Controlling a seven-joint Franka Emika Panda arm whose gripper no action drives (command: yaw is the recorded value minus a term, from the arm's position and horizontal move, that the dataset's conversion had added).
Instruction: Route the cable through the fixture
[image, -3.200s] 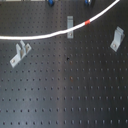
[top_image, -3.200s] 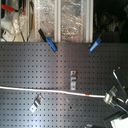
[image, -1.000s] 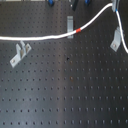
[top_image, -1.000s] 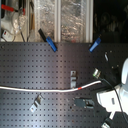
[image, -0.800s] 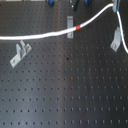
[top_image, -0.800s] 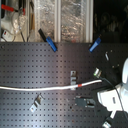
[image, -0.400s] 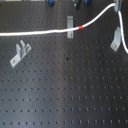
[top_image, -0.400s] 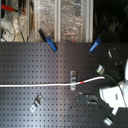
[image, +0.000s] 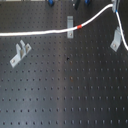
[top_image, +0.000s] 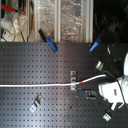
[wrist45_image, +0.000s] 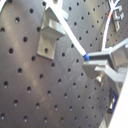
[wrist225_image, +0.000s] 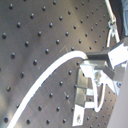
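My gripper (top_image: 92, 94) sits toward the second exterior view's right. In the first wrist view the fingers (wrist45_image: 102, 62) are pinched narrow on the cable (wrist45_image: 70, 34), so I read it as held. From there the cable (top_image: 35, 84) runs across the board (top_image: 55, 62) to the second exterior view's left edge, passing the middle bracket (top_image: 74, 80), with its red band (top_image: 81, 81) just beside that bracket.

It looks light, limp and smooth. I judge it will sag and swing rather than push, so I'd hold close to the end being threaded.

The first exterior view shows the cable (image: 45, 32) lying across the bracket (image: 70, 27), with two more brackets (image: 20, 52) (image: 116, 40) apart. The wrist views show the grip itself; the second wrist view shows the cable (wrist225_image: 45, 77) curving away.
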